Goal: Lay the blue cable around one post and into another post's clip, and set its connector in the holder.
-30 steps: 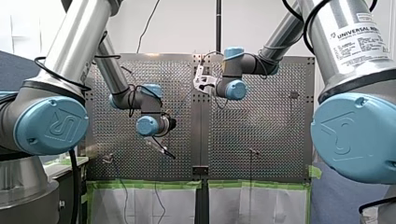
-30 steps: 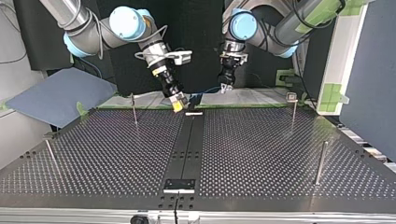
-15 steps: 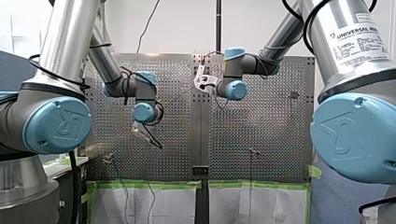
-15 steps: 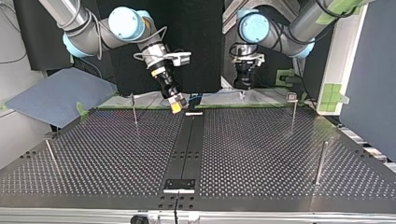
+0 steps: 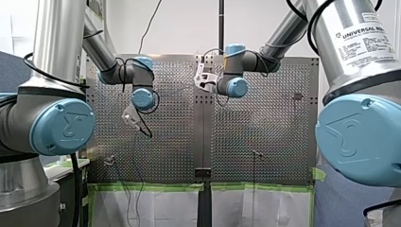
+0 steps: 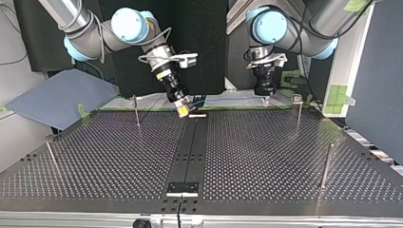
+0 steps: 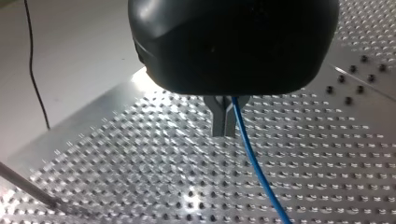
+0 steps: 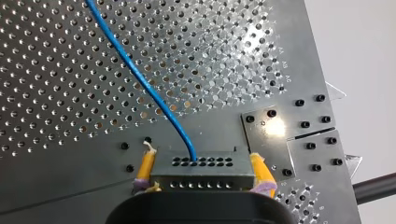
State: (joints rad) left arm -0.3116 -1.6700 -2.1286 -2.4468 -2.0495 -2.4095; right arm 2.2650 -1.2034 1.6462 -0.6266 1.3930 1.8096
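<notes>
Beyond the perforated grey metal bench [image 5: 269, 142] stands a plain white wall [image 5: 179, 28]; green tape [image 5: 146, 187] borders white sheeting [image 5: 165, 208] along its near edge.

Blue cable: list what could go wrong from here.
1. The blue cable spans between my left gripper, shut on it, and the connector in my right gripper; pulling them apart could tug the connector askew.
2. My left gripper's thin metal fingers pinch only the cable, so it may slip through.
3. In the top view the clip post stands near my left gripper; a sideways move could strike it.
</notes>
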